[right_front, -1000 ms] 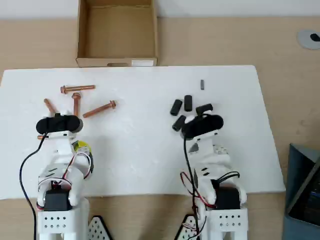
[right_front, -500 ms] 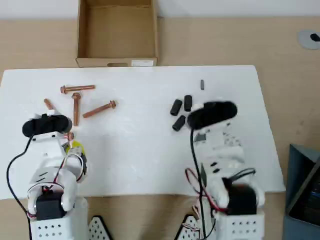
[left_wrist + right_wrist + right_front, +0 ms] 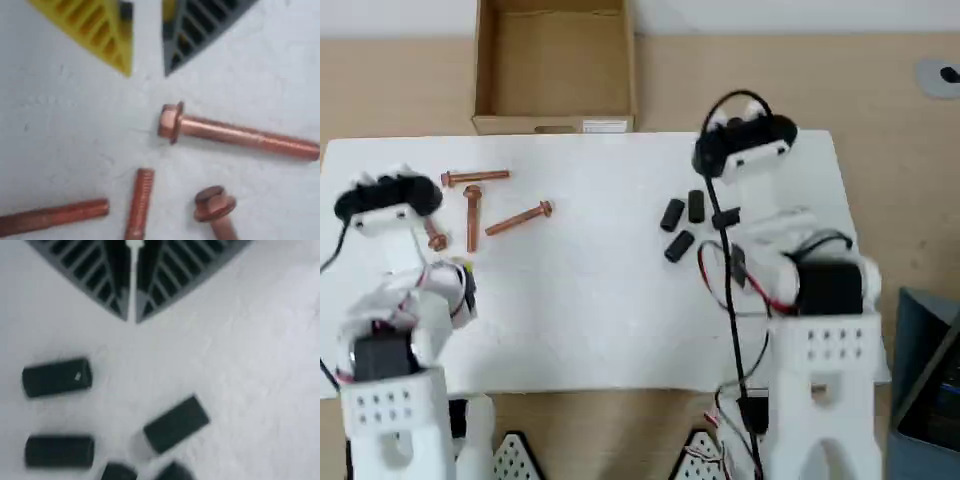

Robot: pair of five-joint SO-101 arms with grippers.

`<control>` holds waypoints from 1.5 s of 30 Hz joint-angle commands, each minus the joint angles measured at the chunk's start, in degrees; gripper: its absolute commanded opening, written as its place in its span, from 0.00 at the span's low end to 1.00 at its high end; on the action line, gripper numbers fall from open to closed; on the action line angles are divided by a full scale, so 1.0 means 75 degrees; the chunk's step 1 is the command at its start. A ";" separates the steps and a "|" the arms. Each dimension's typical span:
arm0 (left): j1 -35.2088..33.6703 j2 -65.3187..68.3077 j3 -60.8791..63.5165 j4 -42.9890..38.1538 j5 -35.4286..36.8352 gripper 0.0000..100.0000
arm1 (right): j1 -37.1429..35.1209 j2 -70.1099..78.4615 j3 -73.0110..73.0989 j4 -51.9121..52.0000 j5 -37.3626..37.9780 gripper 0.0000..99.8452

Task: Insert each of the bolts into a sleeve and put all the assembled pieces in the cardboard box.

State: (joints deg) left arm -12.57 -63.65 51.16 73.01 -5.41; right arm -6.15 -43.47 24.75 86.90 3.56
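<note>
Several copper bolts lie on the white mat's left side, among them one (image 3: 475, 177), another (image 3: 472, 215) and a third (image 3: 520, 218). My left gripper (image 3: 146, 71) hangs open above the mat, just short of a bolt (image 3: 235, 135), with nothing between its yellow and black fingers. Its arm's head (image 3: 385, 195) is left of the bolts. Black sleeves (image 3: 672, 213) (image 3: 696, 206) (image 3: 678, 246) lie right of centre. My right gripper (image 3: 131, 316) is shut and empty, over bare mat near the sleeves (image 3: 56, 377) (image 3: 175, 424). The cardboard box (image 3: 552, 124) stands empty at the back.
The white mat (image 3: 590, 300) covers most of the wooden table. A grey bin (image 3: 925, 370) stands at the right edge. A round grey fitting (image 3: 940, 75) sits at the back right corner. The right arm's cables (image 3: 725, 270) hang over the mat beside the sleeves.
Both arms have risen and swung away from the front edge. The left head went left and back beside the bolts. The right head passed over the sleeves toward the mat's far edge.
</note>
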 commanded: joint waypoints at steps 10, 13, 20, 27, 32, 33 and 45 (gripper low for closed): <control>-0.0527 0.5163 -0.3235 0.1395 -0.0481 0.05 | -0.0018 0.3159 -0.1541 0.1289 -0.2297 0.01; -0.0527 0.5890 -0.3727 0.1664 -0.0492 0.05 | -0.0018 0.3675 -0.1823 0.1254 -0.2344 0.01; -0.0527 0.6593 -0.4384 0.1711 -0.0516 0.05 | 0.0041 0.4601 -0.2139 0.1207 -0.3001 0.01; -0.0516 0.6851 -0.4454 0.1676 -0.0750 0.05 | 0.0721 0.5421 -0.2151 0.1160 -0.3821 0.14; -0.0516 0.7051 -0.4442 0.1512 -0.0785 0.05 | 0.0908 0.5925 -0.2397 0.0938 -0.3845 0.16; -0.0516 0.7062 -0.4442 0.1477 -0.0785 0.05 | 0.0920 0.6031 -0.2491 0.0879 -0.3845 0.16; -0.0469 0.7062 -0.4466 0.1371 -0.0785 0.05 | 0.0932 0.7871 -0.3651 0.0434 -0.3868 0.16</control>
State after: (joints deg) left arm -16.09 -10.46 20.22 83.82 -10.86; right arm 0.00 14.20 0.92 91.38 -24.84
